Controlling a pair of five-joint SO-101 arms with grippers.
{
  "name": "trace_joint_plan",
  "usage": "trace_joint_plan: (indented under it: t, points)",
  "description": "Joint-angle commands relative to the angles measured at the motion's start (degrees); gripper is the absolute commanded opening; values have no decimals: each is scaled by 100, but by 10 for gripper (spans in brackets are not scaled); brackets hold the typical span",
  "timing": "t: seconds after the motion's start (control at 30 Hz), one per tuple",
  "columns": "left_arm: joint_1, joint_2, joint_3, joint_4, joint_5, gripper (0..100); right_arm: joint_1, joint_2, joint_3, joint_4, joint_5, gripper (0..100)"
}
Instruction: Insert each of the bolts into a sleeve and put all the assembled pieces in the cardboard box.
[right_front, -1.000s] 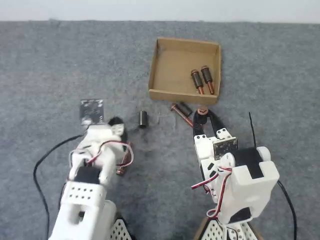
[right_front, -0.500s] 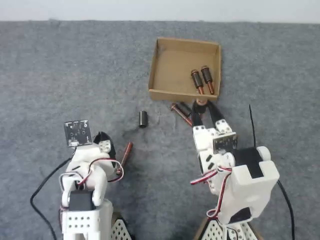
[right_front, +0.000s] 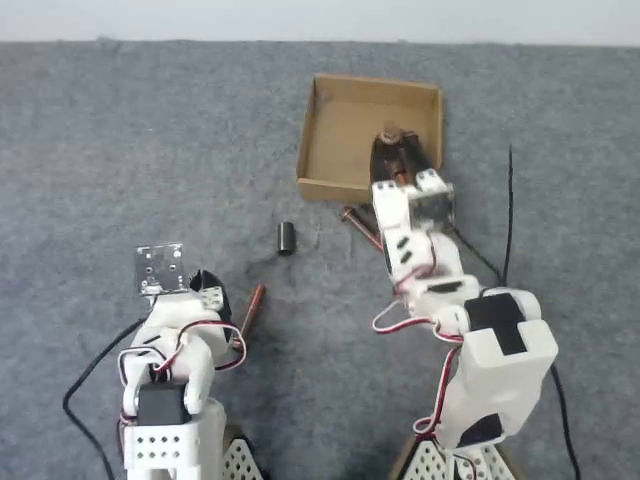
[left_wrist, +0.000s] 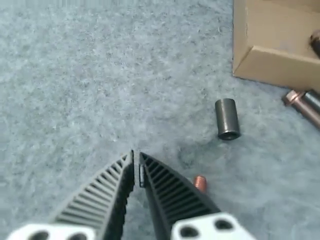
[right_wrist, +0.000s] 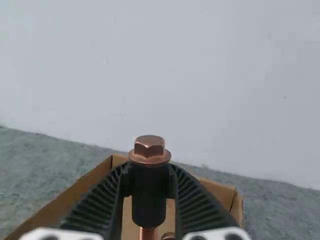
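Observation:
My right gripper (right_front: 392, 142) hangs over the cardboard box (right_front: 340, 120), shut on an assembled piece (right_wrist: 148, 192), a black sleeve with a copper bolt head (right_wrist: 148, 149) on top. The box rim (right_wrist: 75, 197) lies below it. A loose bolt and a separate sleeve lie side by side on the carpet just in front of the box, partly behind the right arm. An empty black sleeve (right_front: 287, 238) lies left of them. A loose copper bolt (right_front: 253, 305) lies beside my left gripper (right_front: 207, 282), which is shut on nothing. The left wrist view has that gripper (left_wrist: 136, 162), the sleeve (left_wrist: 227, 119) and the bolt's threaded tip.
Grey carpet covers the table. A box corner (left_wrist: 270, 55) and the loose bolt and sleeve lying outside it are in the left wrist view. A pale wall (right_wrist: 200, 60) stands behind the box. A black cable (right_front: 505, 215) runs beside the right arm.
My right gripper has carried the assembled piece from in front of the box to above it. The left arm has drawn back toward its base, uncovering the copper bolt on the carpet.

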Motion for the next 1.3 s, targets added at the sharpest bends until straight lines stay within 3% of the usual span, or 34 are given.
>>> trace_joint_plan:
  t: [0.0,0.27,0.5,0.7,0.93,1.13,1.27]
  points:
    - [-18,-9,-101,-35,-571,12,4,-295,-914,1244,97,6]
    - [-18,-9,-101,-35,-668,12,-48,-277,-2497,4910,97,6]
    - [-26,-9,-101,-44,-668,12,-84,-145,-4158,7055,97,6]
    - [-26,-9,-101,-35,-668,12,-171,963,-6251,9446,97,6]
    - [-26,-9,-101,-35,-668,12,-180,2123,-8554,11380,97,6]
    - [-26,-9,-101,-44,-668,12,-189,2545,-9459,12224,97,8]
    - [-26,-9,-101,-44,-668,12,-259,2615,-9574,12655,97,107]
